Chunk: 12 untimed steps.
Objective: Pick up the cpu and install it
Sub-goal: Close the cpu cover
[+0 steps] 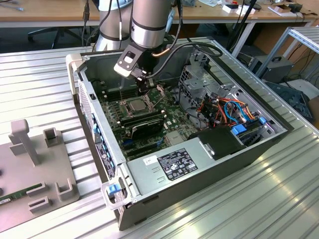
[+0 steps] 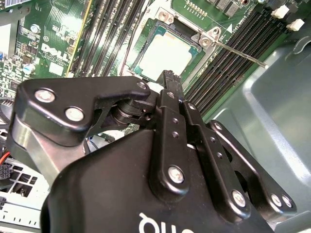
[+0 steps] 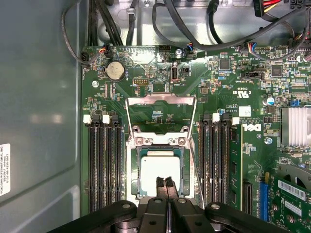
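The cpu [image 3: 155,167] lies flat in the motherboard's socket, its silver-grey face up; it also shows in the second wrist view [image 2: 163,56] and in the exterior view [image 1: 135,104]. The socket's metal frame [image 3: 160,104] is swung open and lies back on the board, and its thin lever [image 2: 240,54] sticks out to one side. My gripper [image 3: 165,183] hangs just over the cpu's near edge inside the open computer case [image 1: 94,107]. Its two thin fingers are pressed together with nothing between them [image 2: 168,76]. I cannot tell whether the tips touch the chip.
Black memory slots [image 3: 104,160] flank the socket on both sides. Cables [image 1: 227,107] and a drive cage fill the case's right part, and a silver-grey power supply [image 1: 174,164] sits at its front. A grey fixture plate [image 1: 35,169] with a green memory stick [image 1: 17,194] lies at the exterior view's left.
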Each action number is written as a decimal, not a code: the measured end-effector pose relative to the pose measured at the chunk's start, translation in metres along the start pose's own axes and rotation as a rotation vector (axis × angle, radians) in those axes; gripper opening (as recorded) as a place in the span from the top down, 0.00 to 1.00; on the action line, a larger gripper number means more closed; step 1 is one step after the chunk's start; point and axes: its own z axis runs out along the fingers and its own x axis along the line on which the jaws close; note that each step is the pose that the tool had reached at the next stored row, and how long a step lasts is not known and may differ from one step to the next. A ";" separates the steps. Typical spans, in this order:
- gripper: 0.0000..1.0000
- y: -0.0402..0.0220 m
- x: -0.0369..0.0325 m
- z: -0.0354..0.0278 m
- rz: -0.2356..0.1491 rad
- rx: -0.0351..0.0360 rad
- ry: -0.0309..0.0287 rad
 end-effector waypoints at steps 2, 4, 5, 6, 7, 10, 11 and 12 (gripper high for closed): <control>0.89 0.0000 0.0000 -0.0002 0.000 0.0001 -0.0001; 0.89 0.0001 0.0000 -0.0032 0.000 0.0000 0.0001; 0.89 0.0002 0.0001 -0.0042 0.000 0.0001 0.0000; 0.89 0.0003 0.0001 -0.0064 0.000 0.0000 0.0001; 0.89 0.0004 0.0001 -0.0086 0.000 0.0000 0.0001; 0.89 0.0005 0.0002 -0.0098 0.000 -0.0001 0.0004; 0.89 0.0005 0.0002 -0.0099 0.000 0.0000 0.0002; 0.89 0.0005 0.0002 -0.0100 0.000 0.0000 0.0001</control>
